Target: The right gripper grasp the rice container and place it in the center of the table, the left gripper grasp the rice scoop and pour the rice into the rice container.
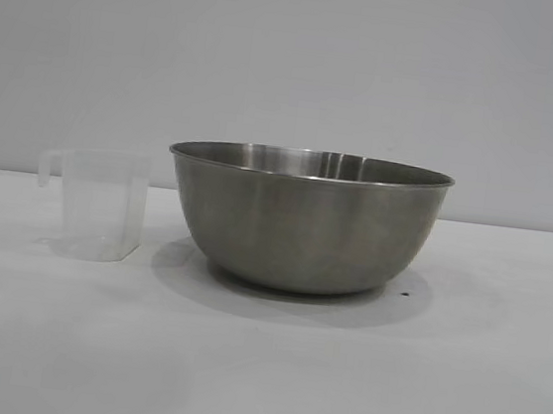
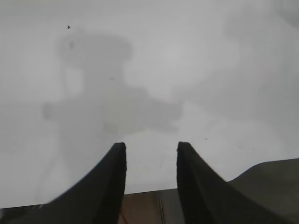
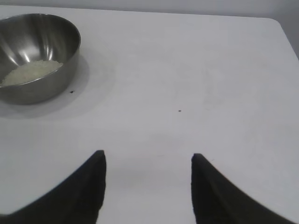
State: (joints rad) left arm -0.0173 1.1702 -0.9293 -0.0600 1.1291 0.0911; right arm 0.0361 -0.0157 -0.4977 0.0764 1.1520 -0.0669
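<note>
Stainless steel catches the light on the rice container [image 1: 304, 225], a wide round bowl standing upright on the white tabletop [image 1: 257, 375]. Just beside it, on the left arm's side and not touching, stands the rice scoop [image 1: 102, 205], a small translucent plastic measuring cup with its handle turned away from the bowl (it looks empty from the exterior view). White rice [image 3: 30, 72] lies in a low heap in the bowl's bottom, seen from the right wrist.

Neither arm shows in the exterior view. From its own wrist camera the left hand [image 2: 151, 149] points steeply down at bare tabletop, its two black fingers apart with nothing between them; only its shadow falls on the surface ahead. The right hand [image 3: 148, 158] hangs over bare tabletop too, fingers spread wider and empty, with the bowl well ahead of it and off to one side.
</note>
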